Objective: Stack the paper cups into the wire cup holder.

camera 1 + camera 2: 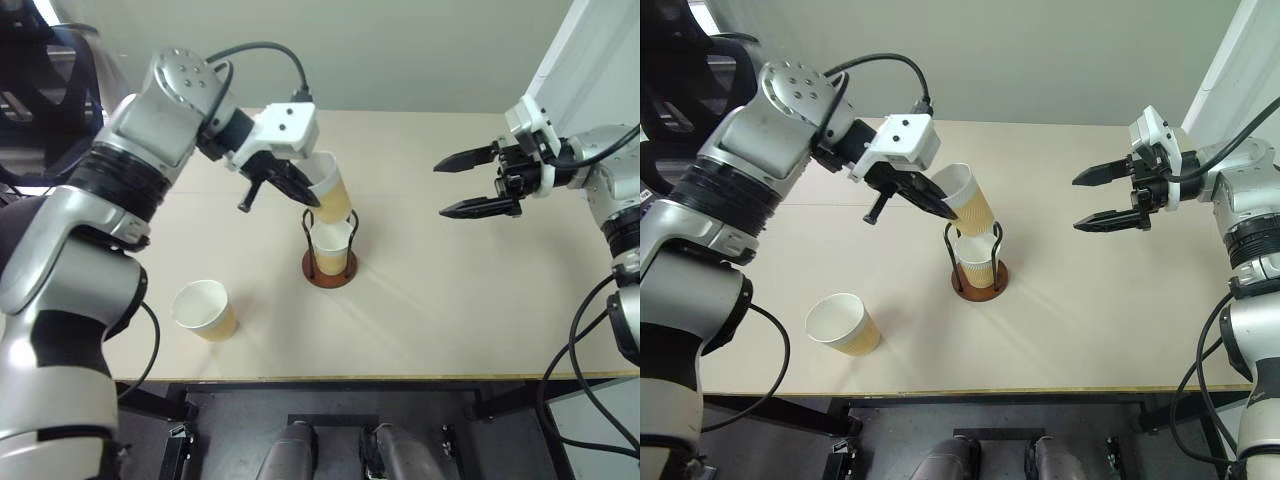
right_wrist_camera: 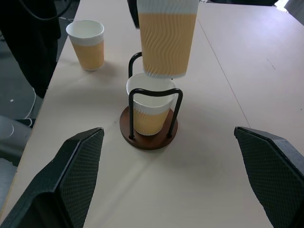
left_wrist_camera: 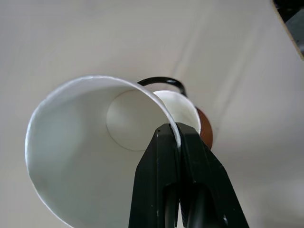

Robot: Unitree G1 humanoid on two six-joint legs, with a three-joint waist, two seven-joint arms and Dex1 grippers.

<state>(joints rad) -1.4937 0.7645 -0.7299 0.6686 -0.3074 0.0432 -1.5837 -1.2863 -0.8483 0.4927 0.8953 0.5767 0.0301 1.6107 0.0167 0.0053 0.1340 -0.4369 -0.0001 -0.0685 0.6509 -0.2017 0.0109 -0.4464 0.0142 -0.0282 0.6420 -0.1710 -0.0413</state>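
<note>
The wire cup holder (image 1: 329,269) stands mid-table on its reddish-brown base, with one paper cup (image 1: 331,249) seated between its black loops. My left gripper (image 1: 298,190) is shut on the rim of a second paper cup (image 1: 331,196), which hangs tilted just above the seated one. From the left wrist, the held cup's white inside (image 3: 90,142) sits over the holder's cup (image 3: 183,110). A third paper cup (image 1: 205,310) stands upright near the table's front left. My right gripper (image 1: 478,182) is open in the air to the right of the holder, holding nothing.
The tan table (image 1: 460,300) ends at a front edge close below the lone cup. A dark chair (image 1: 40,90) stands off the table's left side and a white panel (image 1: 590,60) rises at the right.
</note>
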